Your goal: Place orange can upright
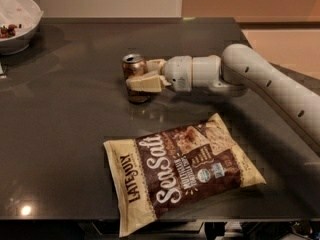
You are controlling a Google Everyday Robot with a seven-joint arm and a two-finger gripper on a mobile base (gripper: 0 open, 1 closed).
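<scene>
The orange can (134,70) is coppery brown with a silver top and stands nearly upright near the middle of the dark table (60,114). Its base is on or just above the tabletop. My gripper (142,76) reaches in from the right on a white arm and is opening around the can, one cream finger (145,83) across its front and the other behind it.
A large brown-and-cream chip bag (182,166) lies flat in front of the can, toward the table's front edge. A white bowl (17,21) with dark bits stands at the back left corner. My arm (270,84) spans the right side.
</scene>
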